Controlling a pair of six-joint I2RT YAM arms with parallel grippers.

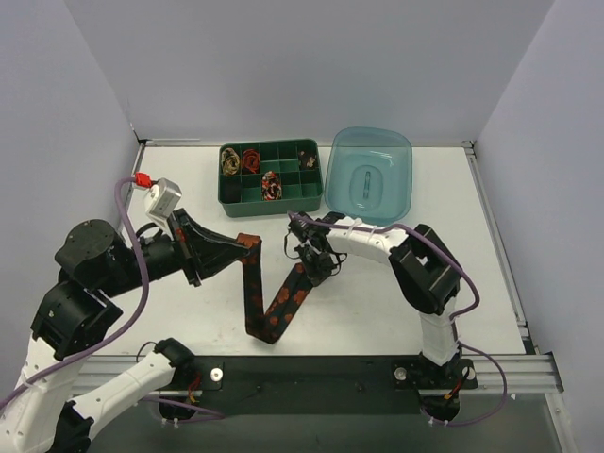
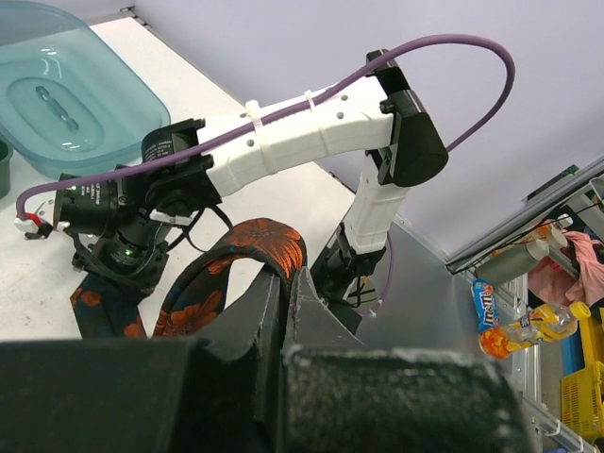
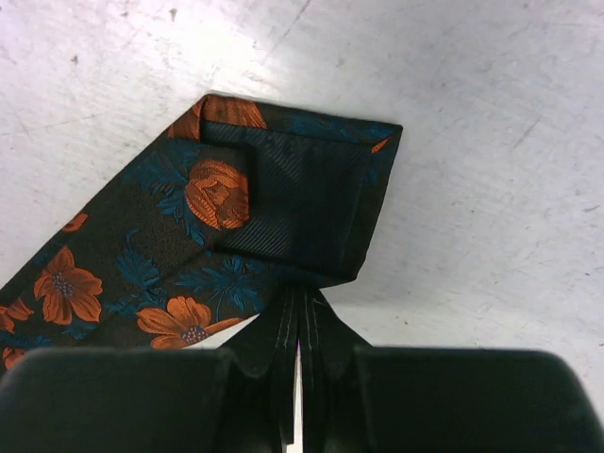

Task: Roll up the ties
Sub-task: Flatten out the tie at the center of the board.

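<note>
**Inspector:** Location of the work item?

**Recorder:** One tie (image 1: 269, 316), black with orange-red flowers, lies on the table (image 1: 377, 293) in a V. One leg runs up to the left gripper (image 1: 238, 247), the other to the right gripper (image 1: 316, 267), and the bend lies nearest the arm bases. Coiled ties (image 1: 250, 159) sit in several compartments of the green tray (image 1: 293, 204), well apart from it. A teal tub (image 1: 396, 151) stands just beside the tray.

**Inspector:** Tool state?

**Recorder:** Right gripper (image 3: 300, 311): jaws pressed together, pinching the edge of the tie's (image 3: 236, 217) end. That end is folded back on itself and lies flat on the table. Left gripper (image 2: 286, 293): jaws closed, with the fabric (image 2: 255, 250) arching over the fingertips. I judge it is held between them, though the contact itself is hidden behind the fingers.

**Inspector:** Handling properties?

**Recorder:** Judged light, soft and limp. It drapes and creases with no stiffness of its own. The woven face looks smooth, so a shallow pinch may let it slide. No breakage risk.

**Inspector:** Recommended hold?

**Recorder:** The folded end at the right gripper is the natural start of the roll. Take both layers there, near mid-width rather than at a corner, or the core is likely to skew. At the far end, apply only enough tension to keep the strip straight as it feeds.
</note>
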